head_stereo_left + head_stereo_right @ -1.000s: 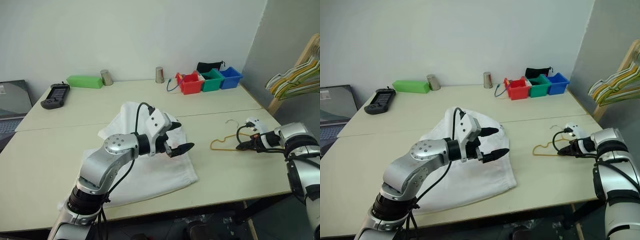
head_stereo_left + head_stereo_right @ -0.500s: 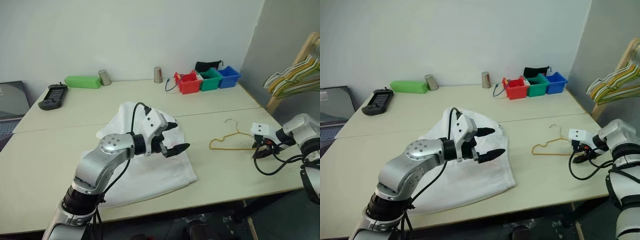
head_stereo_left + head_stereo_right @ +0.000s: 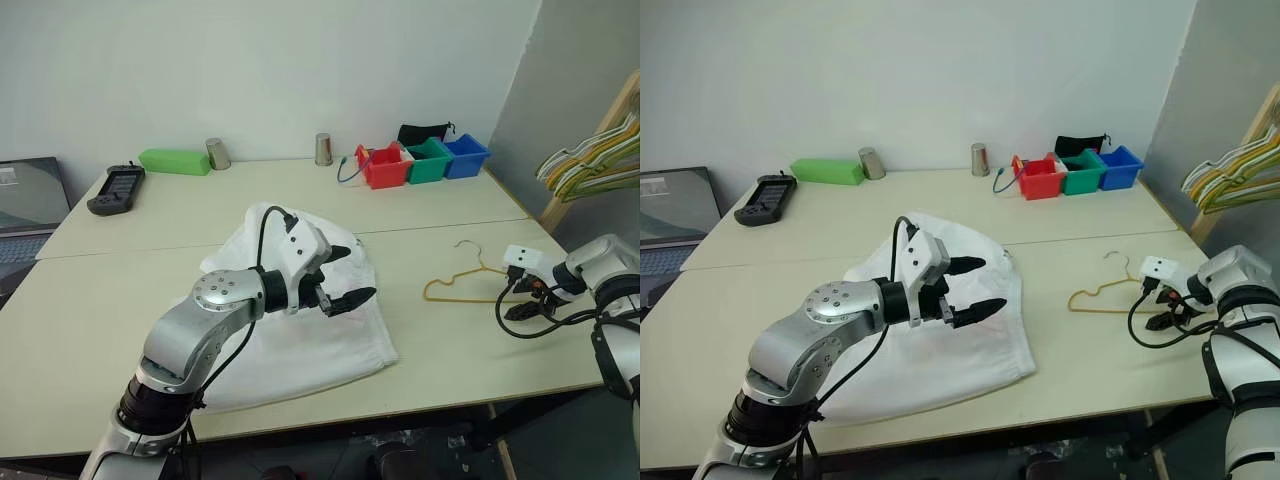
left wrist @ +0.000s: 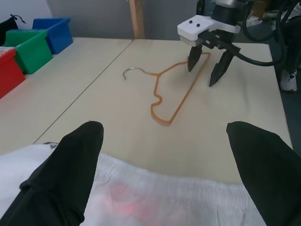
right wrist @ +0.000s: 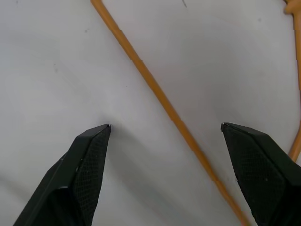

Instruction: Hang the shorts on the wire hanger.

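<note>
The white wrinkled shorts (image 3: pixel 300 345) lie spread on the middle of the table, a faint pink-red mark (image 4: pixel 123 202) showing near their edge. My left gripper (image 3: pixel 358 272) hovers well above them, open and empty, pointing toward the right. The thin yellow-orange wire hanger (image 4: pixel 165 123) lies flat on the table to the right of the shorts, its silver hook (image 3: pixel 465 245) toward the back. My right gripper (image 4: pixel 204 70) points down over the hanger's right end, open. One wire (image 5: pixel 162 103) runs between its two fingers without being gripped.
Red (image 3: pixel 385 168), green (image 3: pixel 425 160) and blue (image 3: pixel 465 155) bins stand at the back right. Two metal cups (image 3: pixel 323 149), a green box (image 3: pixel 175 161) and a handheld device (image 3: pixel 115 190) sit along the back. A bunch of hangers (image 3: pixel 590 165) hangs at the far right.
My right gripper has opened and turned to point down over the hanger's right end. The hanger stays flat on the table. My left gripper has stayed put.
</note>
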`<act>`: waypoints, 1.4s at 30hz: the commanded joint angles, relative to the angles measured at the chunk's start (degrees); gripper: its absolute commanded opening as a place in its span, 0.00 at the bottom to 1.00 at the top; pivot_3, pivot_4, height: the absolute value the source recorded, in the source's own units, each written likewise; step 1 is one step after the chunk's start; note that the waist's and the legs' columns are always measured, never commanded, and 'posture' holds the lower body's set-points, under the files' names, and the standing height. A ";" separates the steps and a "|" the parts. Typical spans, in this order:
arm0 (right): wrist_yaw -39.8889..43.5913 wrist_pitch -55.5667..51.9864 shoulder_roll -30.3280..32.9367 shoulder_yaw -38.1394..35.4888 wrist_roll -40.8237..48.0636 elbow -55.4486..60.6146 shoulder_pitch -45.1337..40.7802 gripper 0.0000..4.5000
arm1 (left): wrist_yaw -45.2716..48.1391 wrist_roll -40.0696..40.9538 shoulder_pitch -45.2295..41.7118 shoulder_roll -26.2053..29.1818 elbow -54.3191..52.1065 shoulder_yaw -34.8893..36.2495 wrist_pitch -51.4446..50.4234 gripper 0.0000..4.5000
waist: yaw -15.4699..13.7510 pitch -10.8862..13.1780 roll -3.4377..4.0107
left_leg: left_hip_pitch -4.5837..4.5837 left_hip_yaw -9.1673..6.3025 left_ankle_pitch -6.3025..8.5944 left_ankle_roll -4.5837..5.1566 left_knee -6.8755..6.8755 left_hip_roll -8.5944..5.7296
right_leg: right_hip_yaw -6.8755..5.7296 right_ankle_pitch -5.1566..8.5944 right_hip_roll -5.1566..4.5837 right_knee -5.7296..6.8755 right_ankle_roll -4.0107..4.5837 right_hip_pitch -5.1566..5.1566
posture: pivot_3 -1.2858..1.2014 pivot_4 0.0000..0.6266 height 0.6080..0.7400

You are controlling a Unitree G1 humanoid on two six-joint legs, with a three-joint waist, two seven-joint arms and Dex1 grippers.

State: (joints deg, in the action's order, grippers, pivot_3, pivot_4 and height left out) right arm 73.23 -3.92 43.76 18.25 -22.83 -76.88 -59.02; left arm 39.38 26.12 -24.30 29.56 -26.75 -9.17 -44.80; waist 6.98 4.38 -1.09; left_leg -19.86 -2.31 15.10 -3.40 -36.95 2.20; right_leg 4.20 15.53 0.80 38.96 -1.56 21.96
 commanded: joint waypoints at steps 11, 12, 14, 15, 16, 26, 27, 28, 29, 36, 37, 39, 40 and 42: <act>1.73 -8.25 -2.39 -4.45 3.40 -0.22 0.49 0.14 | -1.61 1.47 -0.86 0.25 -3.29 1.83 -1.02 1.00 | -0.51 0.00 -0.01 | 0.00 0.00 0.00 0.00 0.00 0.00 | 0.01 0.00 0.00 0.00 0.00 0.00 | 0.53 0.07 1.00; 2.45 -9.57 -2.73 -4.92 3.82 -0.13 0.41 0.08 | -1.69 1.43 -0.89 0.17 -3.22 1.77 -0.97 1.00 | -0.51 0.00 -0.01 | 0.00 0.00 0.00 0.00 0.00 0.00 | 0.01 0.00 0.01 0.00 0.00 0.00 | 0.53 0.06 1.00; 5.30 -11.00 -3.12 -5.08 4.24 0.36 0.50 0.01 | -1.85 1.42 -0.97 -0.09 -3.03 1.76 -0.85 1.00 | -0.50 -0.01 -0.03 | 0.01 -0.03 0.00 0.00 0.00 0.02 | -0.01 0.00 0.03 0.00 0.00 -0.01 | 0.52 0.06 1.00; 6.39 -12.16 -3.33 -5.35 4.63 0.54 0.42 0.01 | -1.93 1.36 -0.96 -0.22 -2.93 1.67 -0.77 1.00 | -0.49 -0.01 -0.03 | 0.01 -0.04 0.00 0.00 0.01 0.02 | -0.03 0.00 0.03 0.00 0.00 -0.01 | 0.52 0.06 1.00; 7.28 -13.22 -3.53 -5.57 5.05 0.78 0.29 0.01 | -1.97 1.31 -0.87 -0.32 -2.90 1.57 -0.66 1.00 | -0.48 -0.01 -0.03 | 0.01 -0.04 0.00 0.00 0.01 0.02 | -0.03 0.00 0.03 0.00 0.00 -0.01 | 0.52 0.06 1.00; -1.67 -37.47 -9.35 -12.44 12.05 3.27 -4.20 0.01 | -1.50 1.11 -0.55 -0.94 -2.36 1.17 0.13 1.00 | -0.05 0.00 -0.01 | 0.01 -0.03 0.00 0.00 0.01 0.02 | -0.01 0.00 0.04 0.04 0.01 0.00 | 0.51 0.04 1.00; -2.16 -38.71 -10.03 -12.62 12.48 4.05 -4.15 0.01 | -1.45 1.08 -0.59 -1.08 -2.32 1.01 0.22 1.00 | -0.12 -0.01 0.01 | 0.01 -0.04 0.00 0.00 0.01 0.02 | -0.02 0.00 0.05 0.04 0.01 0.01 | 0.51 0.04 1.00; -2.82 -38.55 -10.59 -12.03 12.26 5.14 -3.57 0.01 | -1.37 1.01 -0.67 -1.22 -2.17 0.81 0.36 1.00 | -0.34 -0.01 0.01 | -0.02 -0.07 0.00 0.00 0.01 0.02 | -0.04 0.00 0.05 0.03 0.01 0.02 | 0.51 0.04 1.00; -3.72 -39.41 -11.18 -12.02 12.38 5.87 -3.27 0.01 | -1.12 0.89 -0.77 -1.24 -1.99 0.54 0.60 1.00 | -0.41 -0.01 0.00 | -0.05 -0.07 0.00 0.00 0.01 0.02 | -0.05 0.00 0.04 0.02 0.00 0.04 | 0.51 0.04 1.00; -8.40 -36.74 -10.43 -11.84 12.51 11.42 -2.05 0.06 | -0.27 0.31 -1.24 -1.30 -0.75 -0.06 1.96 1.00 | -0.37 -0.02 0.02 | -0.08 -0.05 0.00 -0.01 0.00 0.00 | -0.03 0.00 0.03 -0.01 -0.01 0.05 | 0.50 0.03 1.00; -8.52 -37.99 -9.81 -12.21 12.92 12.60 -2.40 0.11 | -0.29 0.34 -1.09 -1.37 -0.75 -0.12 2.09 1.00 | -0.36 -0.02 0.03 | -0.09 -0.05 0.00 -0.01 0.00 0.00 | -0.02 0.00 0.03 -0.01 -0.01 0.05 | 0.50 0.02 1.00; -7.58 -40.97 -8.50 -12.45 13.86 15.69 -2.61 0.19 | -0.23 0.41 -0.70 -1.52 -0.76 -0.24 2.30 1.00 | -0.34 -0.01 0.05 | -0.10 -0.04 0.00 -0.01 0.00 -0.01 | -0.02 0.00 0.03 -0.01 -0.01 0.06 | 0.50 0.03 1.00; -7.28 -42.22 -7.76 -12.35 14.28 17.91 -2.24 0.24 | -0.15 0.46 -0.52 -1.59 -0.71 -0.32 2.40 1.00 | -0.33 0.00 0.07 | -0.17 -0.04 0.00 -0.01 0.01 -0.01 | -0.01 0.00 0.03 -0.01 -0.01 0.13 | 0.50 0.03 1.00; -5.99 -48.31 -5.87 -12.81 16.17 25.16 -1.06 0.36 | 0.14 0.54 -0.20 -1.80 -0.47 -0.60 2.69 1.00 | -0.32 0.02 0.10 | -0.27 -0.05 0.00 -0.01 0.01 -0.01 | -0.02 0.00 0.03 -0.01 -0.01 0.23 | 0.49 0.04 1.00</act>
State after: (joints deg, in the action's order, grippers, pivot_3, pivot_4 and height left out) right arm 65.74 -47.74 36.13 6.72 -8.81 -58.62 -59.67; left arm 39.38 26.63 -24.29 28.22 -26.59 -9.43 -43.37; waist 6.66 4.40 -0.99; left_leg -20.21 -2.36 15.10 -3.41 -36.94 2.19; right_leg 4.18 15.54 0.83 38.95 -1.57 22.25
